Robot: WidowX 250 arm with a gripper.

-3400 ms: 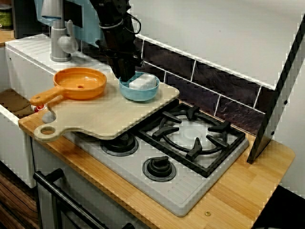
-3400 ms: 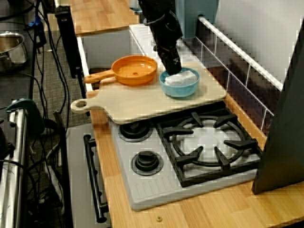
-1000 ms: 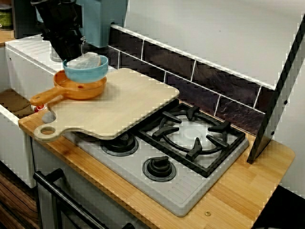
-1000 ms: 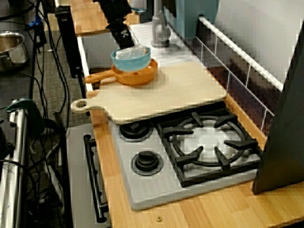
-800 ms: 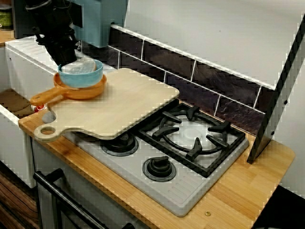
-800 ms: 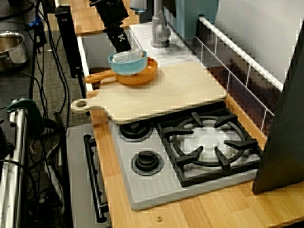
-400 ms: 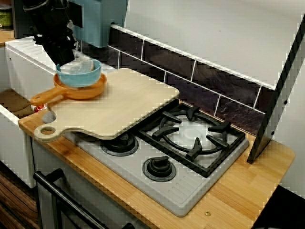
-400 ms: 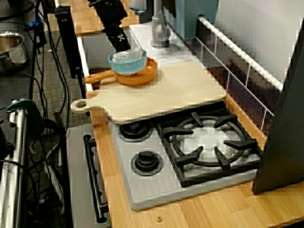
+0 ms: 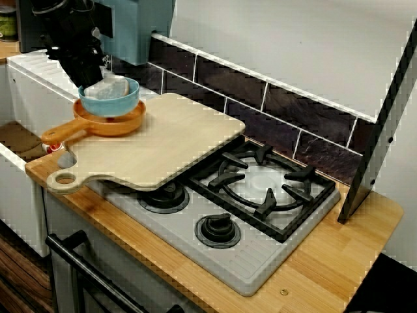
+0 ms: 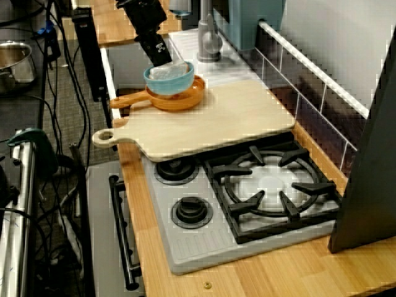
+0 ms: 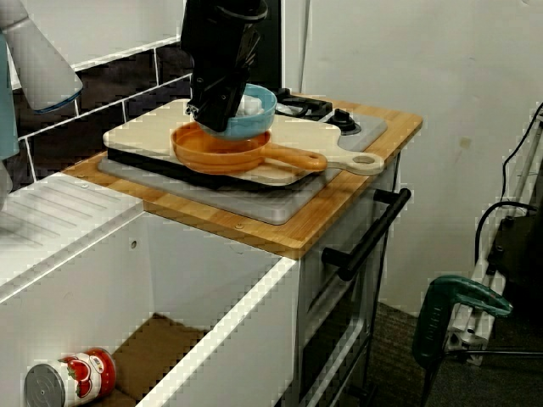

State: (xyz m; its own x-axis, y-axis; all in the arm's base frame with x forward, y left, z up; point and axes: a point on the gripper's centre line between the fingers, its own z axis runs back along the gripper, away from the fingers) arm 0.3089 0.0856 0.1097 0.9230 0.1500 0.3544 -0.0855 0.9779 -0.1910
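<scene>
My dark gripper (image 9: 91, 79) is shut on the left rim of a blue bowl (image 9: 111, 98) that has something white inside. The bowl hangs slightly tilted just over an orange pan (image 9: 120, 122), whose handle points left. Pan and bowl are at the left end of a pale wooden cutting board (image 9: 166, 140). In the view along the counter the gripper (image 10: 162, 60) comes down onto the bowl (image 10: 170, 79) above the pan (image 10: 185, 99). From the sink side the gripper (image 11: 214, 108) hides the near half of the bowl (image 11: 254, 114); the pan (image 11: 225, 153) lies below.
The board overhangs a grey gas hob (image 9: 260, 189) with a black grate. A grey tap (image 10: 209, 38) stands behind the pan. A white sink (image 11: 212, 280) to the left holds a tomato can (image 11: 64, 377). A black panel (image 9: 378, 130) leans at the counter's right end.
Over 3.4 s the gripper carried the blue bowl from the board's right part to above the orange pan. In the last half second the bowl rose slightly.
</scene>
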